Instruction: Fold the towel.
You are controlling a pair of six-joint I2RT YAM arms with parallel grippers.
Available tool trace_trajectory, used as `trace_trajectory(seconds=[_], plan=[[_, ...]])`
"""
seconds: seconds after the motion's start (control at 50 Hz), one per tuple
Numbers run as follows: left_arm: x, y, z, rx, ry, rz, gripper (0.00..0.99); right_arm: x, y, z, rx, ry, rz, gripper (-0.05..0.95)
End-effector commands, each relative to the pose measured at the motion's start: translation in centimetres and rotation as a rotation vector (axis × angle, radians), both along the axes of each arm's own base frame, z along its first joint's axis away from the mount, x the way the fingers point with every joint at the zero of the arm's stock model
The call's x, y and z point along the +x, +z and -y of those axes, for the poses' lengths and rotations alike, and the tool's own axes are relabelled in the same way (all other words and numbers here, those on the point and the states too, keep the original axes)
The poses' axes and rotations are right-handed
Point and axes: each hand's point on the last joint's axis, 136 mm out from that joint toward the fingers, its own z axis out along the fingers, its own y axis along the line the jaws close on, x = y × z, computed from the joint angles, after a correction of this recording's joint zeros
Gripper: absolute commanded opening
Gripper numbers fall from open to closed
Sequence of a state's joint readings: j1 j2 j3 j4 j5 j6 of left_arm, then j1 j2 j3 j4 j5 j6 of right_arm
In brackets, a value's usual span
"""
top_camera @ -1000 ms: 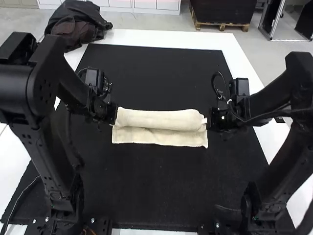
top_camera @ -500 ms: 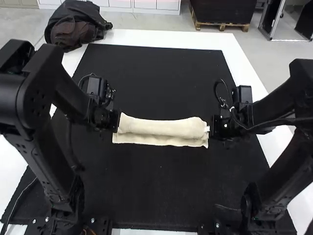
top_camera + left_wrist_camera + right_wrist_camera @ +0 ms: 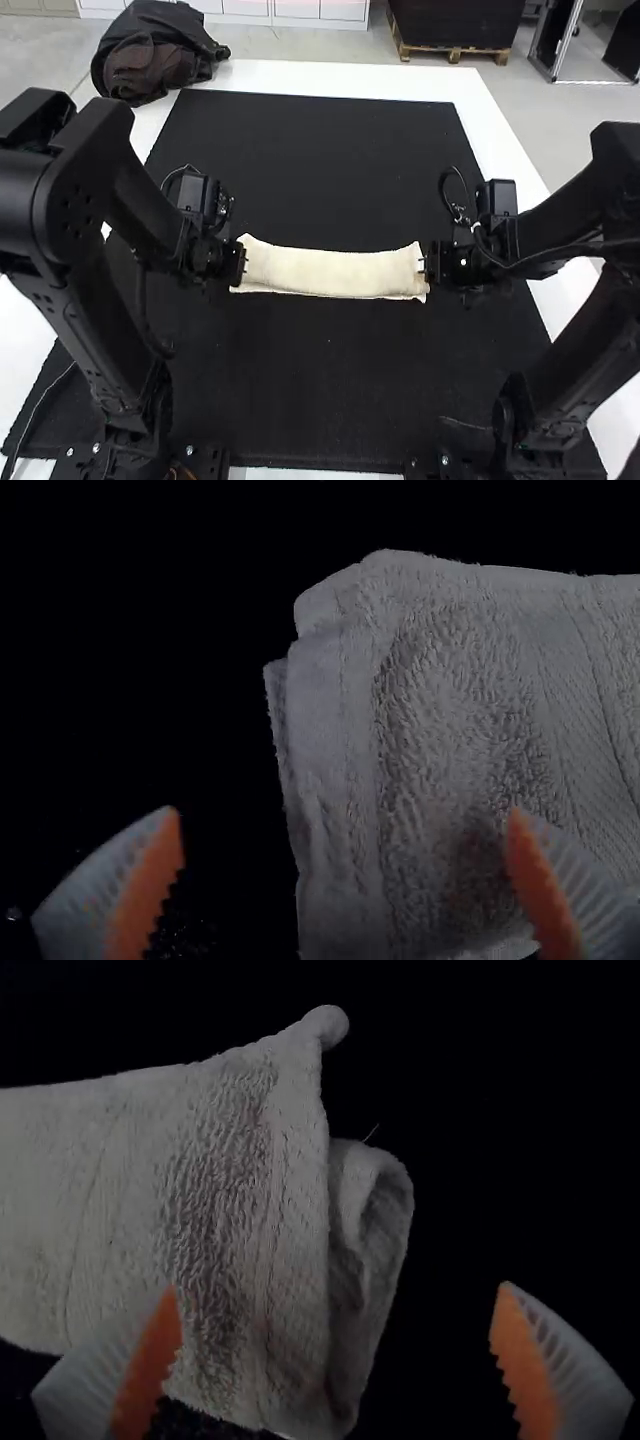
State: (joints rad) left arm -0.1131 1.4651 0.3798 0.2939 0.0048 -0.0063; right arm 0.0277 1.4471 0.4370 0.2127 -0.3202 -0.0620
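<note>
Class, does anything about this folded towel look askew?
Yes: at the towel's right-arm end, one corner juts out in a nub and a curled lower layer pokes past the top layer, so its edges look uneven.

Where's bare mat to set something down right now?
The black mat is bare beyond the towel, toward the white table edge, and on the towel's near side. Crowded: the towel's ends, left gripper at one, right gripper at the other.

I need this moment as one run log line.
towel: folded into narrow strip on black mat | left gripper: open, at one end | right gripper: open, at the other end
</note>
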Motion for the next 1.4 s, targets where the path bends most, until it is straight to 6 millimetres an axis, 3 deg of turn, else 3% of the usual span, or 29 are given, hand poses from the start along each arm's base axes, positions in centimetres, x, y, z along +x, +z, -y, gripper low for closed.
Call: trace_trajectory(seconds=[0.0, 0.14, 0.38, 0.66, 0.8, 1.04, 1.38], plan=[[0.1, 0.4, -0.5, 0.006, 0.027, 0.019, 0.980, 0.3, -0.1, 0.8, -0.026, -0.020, 0.009, 0.91], [0.4, 0.7, -0.8, -0.017, 0.057, 0.032, 0.980, 0.5, 0.2, 0.5, -0.014, -0.004, 0.016, 0.91], [2.4, 3.5, -1.8, -0.053, 0.111, 0.142, 0.972, 0.9, 0.5, 0.0, -0.003, 0.015, 0.024, 0.91], [4.3, 6.3, -2.7, -0.071, 0.146, 0.215, 0.972, 1.6, -1.3, -0.1, -0.015, 0.033, -0.010, 0.91], [4.5, 6.4, -2.9, -0.069, 0.150, 0.215, 0.972, 2.4, -1.6, -0.2, -0.013, 0.036, -0.020, 0.91], [4.4, 6.4, -2.9, -0.069, 0.150, 0.215, 0.972, 4.4, 0.0, -1.6, -0.014, 0.069, 0.029, 0.91], [4.4, 6.4, -2.9, -0.068, 0.153, 0.212, 0.972, 4.1, -1.0, -2.4, -0.012, 0.083, -0.005, 0.91]])
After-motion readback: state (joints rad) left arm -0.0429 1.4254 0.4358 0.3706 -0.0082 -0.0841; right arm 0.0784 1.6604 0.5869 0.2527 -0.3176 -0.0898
